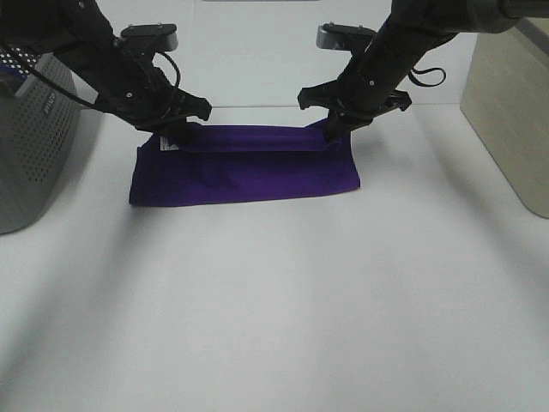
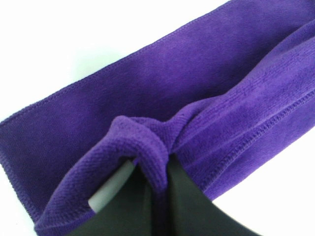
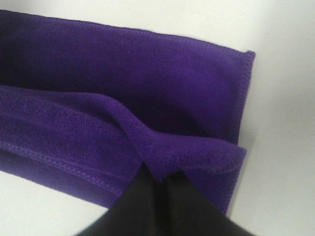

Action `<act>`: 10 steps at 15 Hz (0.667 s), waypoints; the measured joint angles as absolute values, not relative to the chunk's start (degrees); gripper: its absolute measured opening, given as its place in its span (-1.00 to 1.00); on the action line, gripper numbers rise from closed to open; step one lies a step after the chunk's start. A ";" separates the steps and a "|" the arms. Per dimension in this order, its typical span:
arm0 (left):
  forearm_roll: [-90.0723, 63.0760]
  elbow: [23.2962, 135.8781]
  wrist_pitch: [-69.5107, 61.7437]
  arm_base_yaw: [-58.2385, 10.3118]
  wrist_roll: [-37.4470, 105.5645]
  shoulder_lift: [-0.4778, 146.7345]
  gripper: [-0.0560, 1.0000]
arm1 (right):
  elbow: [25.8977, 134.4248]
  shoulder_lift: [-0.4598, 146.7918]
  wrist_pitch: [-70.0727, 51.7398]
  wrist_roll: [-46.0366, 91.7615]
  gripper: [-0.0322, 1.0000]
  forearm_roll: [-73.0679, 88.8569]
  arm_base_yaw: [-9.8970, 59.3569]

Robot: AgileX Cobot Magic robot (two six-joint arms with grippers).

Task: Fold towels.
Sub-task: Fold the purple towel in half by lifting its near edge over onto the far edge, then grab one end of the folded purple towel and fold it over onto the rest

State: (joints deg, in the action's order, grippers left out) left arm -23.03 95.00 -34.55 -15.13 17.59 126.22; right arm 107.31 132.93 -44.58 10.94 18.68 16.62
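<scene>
Both arms lean down; the left hand (image 1: 176,133) and the right hand (image 1: 330,130) each clench a far corner of the purple towel (image 1: 244,172).

purple towel (image 1: 244,167) | folded lengthwise, flat on table | far edge lifted | white tag at left corner

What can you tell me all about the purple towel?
The purple towel is soft, fuzzy cloth with stitched hems, lying as a long folded band on the white table. A small white tag shows at one end. The left gripper and right gripper each pinch a far corner, bunching it up.
</scene>
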 joint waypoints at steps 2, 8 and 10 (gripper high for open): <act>-23.03 95.17 -34.49 -14.78 17.59 127.60 -0.88 | 107.89 134.01 -44.40 10.94 -0.89 18.74 16.62; -22.06 95.17 -33.00 -14.32 17.59 128.11 -0.56 | 107.89 134.01 -41.88 10.83 -0.55 16.79 16.56; -20.40 95.17 -33.00 -14.09 17.59 128.11 -0.17 | 107.89 134.01 -41.37 10.66 -0.11 16.56 16.50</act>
